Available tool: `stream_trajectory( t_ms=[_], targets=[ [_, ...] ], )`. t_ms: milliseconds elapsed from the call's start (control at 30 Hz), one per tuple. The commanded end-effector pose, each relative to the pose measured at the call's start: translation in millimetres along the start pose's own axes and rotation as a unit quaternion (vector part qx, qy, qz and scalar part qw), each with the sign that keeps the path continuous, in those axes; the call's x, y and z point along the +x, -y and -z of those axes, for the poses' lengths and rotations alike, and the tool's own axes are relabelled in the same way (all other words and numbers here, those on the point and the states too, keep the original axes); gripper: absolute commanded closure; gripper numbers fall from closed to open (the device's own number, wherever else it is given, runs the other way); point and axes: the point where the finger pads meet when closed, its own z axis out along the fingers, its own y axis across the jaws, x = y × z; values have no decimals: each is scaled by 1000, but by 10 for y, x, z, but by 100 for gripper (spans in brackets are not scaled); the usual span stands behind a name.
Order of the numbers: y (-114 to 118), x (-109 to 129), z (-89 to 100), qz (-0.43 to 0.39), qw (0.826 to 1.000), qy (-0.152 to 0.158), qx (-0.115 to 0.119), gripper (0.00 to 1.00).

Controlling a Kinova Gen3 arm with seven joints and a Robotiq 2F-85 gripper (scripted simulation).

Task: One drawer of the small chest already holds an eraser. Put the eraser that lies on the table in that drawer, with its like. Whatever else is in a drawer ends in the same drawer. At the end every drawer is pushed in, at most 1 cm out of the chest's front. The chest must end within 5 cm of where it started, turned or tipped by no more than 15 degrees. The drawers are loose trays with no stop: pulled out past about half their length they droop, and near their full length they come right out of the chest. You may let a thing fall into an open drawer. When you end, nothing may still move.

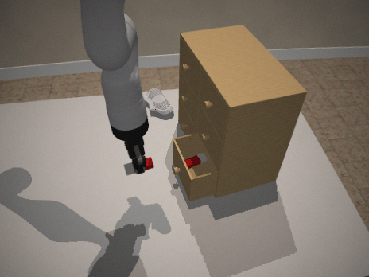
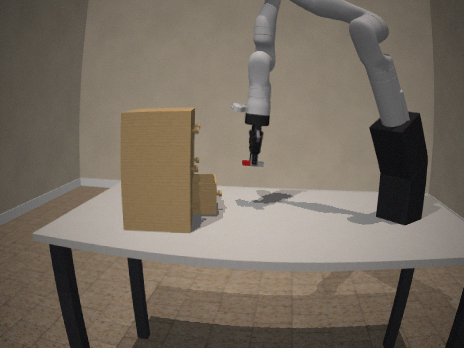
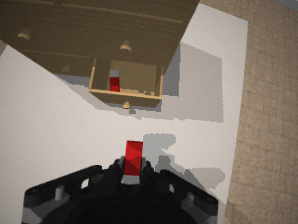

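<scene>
Red eraser [image 1: 149, 162] mid-frame, clamped in gripper [image 1: 140, 165] fingers, above table [image 1: 60, 139] left of open bottom drawer [image 1: 199, 175] holding matching eraser [image 1: 193, 161]. Carry it right, centre over tray, release low, avoid drawer front.

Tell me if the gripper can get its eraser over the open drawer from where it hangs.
Probably yes. The gripper, shut on the red eraser, hangs above the table short of the open bottom drawer; the drawer's top is uncovered and nothing stands between them.

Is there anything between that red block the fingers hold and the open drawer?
Nothing: in the wrist view only bare table separates the held eraser from the drawer.
</scene>
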Motion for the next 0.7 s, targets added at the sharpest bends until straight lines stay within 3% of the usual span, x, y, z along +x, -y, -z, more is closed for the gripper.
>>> stream_trajectory(
  t_ms=[0,667],
  targets=[
    [-7,-21,3,-3,1000,-3,0,81],
    [-6,-27,4,-3,999,-43,0,81]
  ],
)
